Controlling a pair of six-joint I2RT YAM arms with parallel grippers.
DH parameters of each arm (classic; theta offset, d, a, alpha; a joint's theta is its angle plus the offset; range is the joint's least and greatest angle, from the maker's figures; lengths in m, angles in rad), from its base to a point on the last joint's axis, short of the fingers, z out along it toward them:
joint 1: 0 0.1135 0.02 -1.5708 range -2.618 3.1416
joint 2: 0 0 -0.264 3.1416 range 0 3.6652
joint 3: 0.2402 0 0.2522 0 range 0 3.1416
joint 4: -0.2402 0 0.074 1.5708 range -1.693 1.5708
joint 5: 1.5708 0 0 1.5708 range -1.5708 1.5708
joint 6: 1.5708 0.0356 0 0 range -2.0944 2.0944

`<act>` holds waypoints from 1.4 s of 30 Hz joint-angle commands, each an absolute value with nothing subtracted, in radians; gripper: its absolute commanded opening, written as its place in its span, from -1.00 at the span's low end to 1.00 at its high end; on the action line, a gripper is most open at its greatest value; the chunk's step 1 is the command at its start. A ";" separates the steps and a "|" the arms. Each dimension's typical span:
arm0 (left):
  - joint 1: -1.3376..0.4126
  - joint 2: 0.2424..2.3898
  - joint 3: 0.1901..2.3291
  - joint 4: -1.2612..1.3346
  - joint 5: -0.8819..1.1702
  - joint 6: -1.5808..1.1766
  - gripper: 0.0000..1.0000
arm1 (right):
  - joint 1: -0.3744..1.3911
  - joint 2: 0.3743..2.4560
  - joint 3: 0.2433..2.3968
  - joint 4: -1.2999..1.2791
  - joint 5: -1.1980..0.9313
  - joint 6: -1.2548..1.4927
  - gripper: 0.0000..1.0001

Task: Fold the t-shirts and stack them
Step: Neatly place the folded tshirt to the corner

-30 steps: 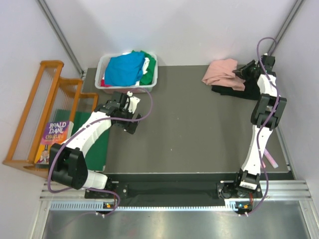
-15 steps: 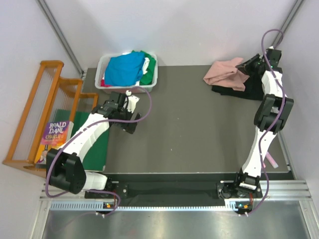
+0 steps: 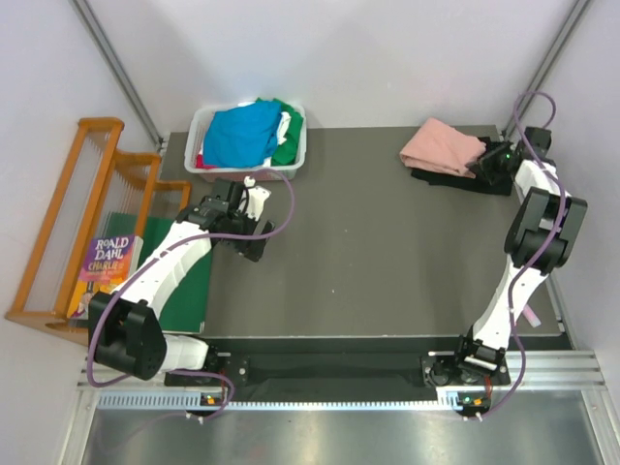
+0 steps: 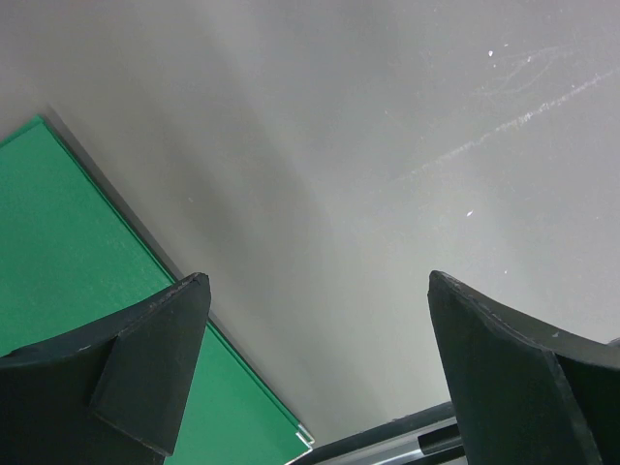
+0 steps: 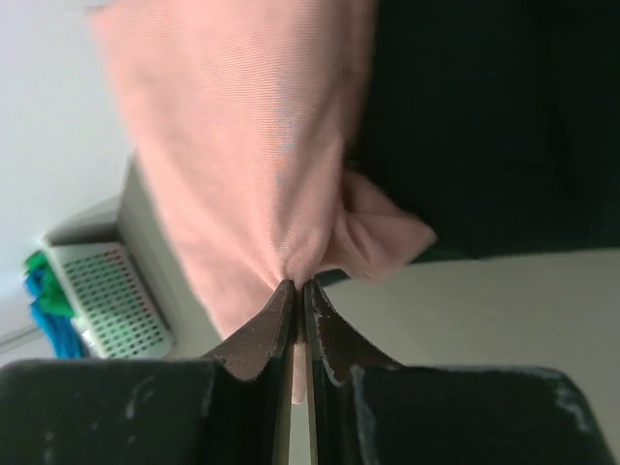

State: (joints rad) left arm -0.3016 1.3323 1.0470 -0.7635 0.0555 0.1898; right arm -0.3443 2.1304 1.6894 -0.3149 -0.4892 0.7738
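Note:
A dusty-pink t-shirt [image 3: 442, 146] lies bunched on a black t-shirt [image 3: 448, 175] at the table's far right. My right gripper [image 3: 484, 162] is at the pink shirt's right edge, shut on a pinch of its cloth [image 5: 262, 174]; the jaws [image 5: 298, 287] meet with pink fabric between them, and the black shirt [image 5: 484, 116] lies behind. Blue [image 3: 240, 134], green [image 3: 289, 140], white and red shirts fill a white basket [image 3: 205, 119] at the far left. My left gripper [image 3: 250, 242] hangs open over bare table near the basket, nothing between its fingers [image 4: 155, 358].
A flat dark-green board [image 3: 189, 291] lies along the table's left edge, its corner showing in the left wrist view [image 4: 87, 291]. A wooden rack [image 3: 87, 213] with a book [image 3: 105, 263] stands left of the table. A pink object [image 3: 530, 310] lies at the right edge.
My right gripper has drawn the pink shirt's edge to the right and down over the black shirt, flattening the pink bundle. The left arm has stayed in place.

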 commanded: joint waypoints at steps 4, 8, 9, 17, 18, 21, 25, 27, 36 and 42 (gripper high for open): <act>-0.298 1.289 1.074 -0.770 0.068 0.204 0.97 | -0.388 2.112 1.678 -0.362 -0.385 0.736 -0.59; -0.298 1.285 1.066 -0.775 0.055 0.207 0.97 | -0.390 2.119 1.732 -0.400 -0.400 0.736 0.17; -0.298 1.285 1.063 -0.775 0.055 0.209 0.97 | -0.390 2.111 1.744 -0.403 -0.399 0.739 0.26; -0.298 1.313 1.069 -0.773 0.058 0.207 0.97 | -0.368 2.144 1.924 -0.300 -0.588 0.854 0.48; -0.298 1.316 1.069 -0.772 0.058 0.206 0.97 | -0.365 2.163 1.921 -0.246 -0.632 0.889 0.46; -0.298 1.325 1.078 -0.776 0.051 0.206 0.97 | -0.350 2.261 1.942 -0.169 -0.706 0.968 0.43; -0.298 1.333 1.081 -0.778 0.034 0.210 0.97 | -0.334 2.425 2.048 -0.126 -0.807 1.043 0.45; -0.298 1.338 1.075 -0.775 0.020 0.216 0.98 | -0.328 2.511 2.116 -0.173 -0.828 1.034 0.47; -0.298 1.373 1.071 -0.727 0.009 0.201 0.98 | -0.304 2.423 2.090 -0.459 -0.684 0.769 0.99; -0.298 1.404 1.163 -0.741 0.014 0.176 0.98 | -0.131 1.990 1.902 -0.438 -0.641 0.550 0.99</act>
